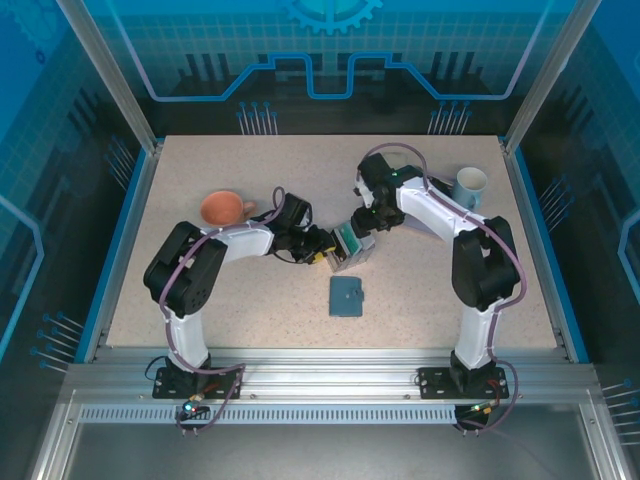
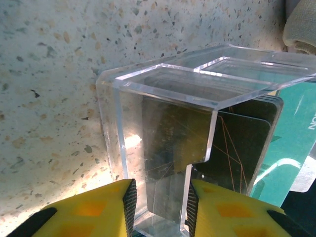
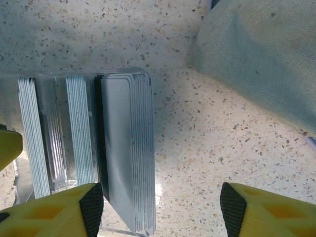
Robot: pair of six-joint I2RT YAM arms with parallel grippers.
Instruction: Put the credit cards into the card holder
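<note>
Speckled table [image 1: 250, 180], blue walls [image 1: 330, 60], card holder [image 1: 347, 296]

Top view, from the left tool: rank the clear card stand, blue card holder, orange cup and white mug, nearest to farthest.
1. clear card stand: right at the left tool, mid-table.
2. blue card holder: just below it in the picture, toward the arm bases.
3. orange cup: left side, beyond the left arm.
4. white mug: far right corner, past the right arm.

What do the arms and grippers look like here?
The left arm and right arm have white links, bulky black joints and a thin purplish cable looped alongside. The left gripper and right gripper have yellow fingers with black inner pads.
</note>
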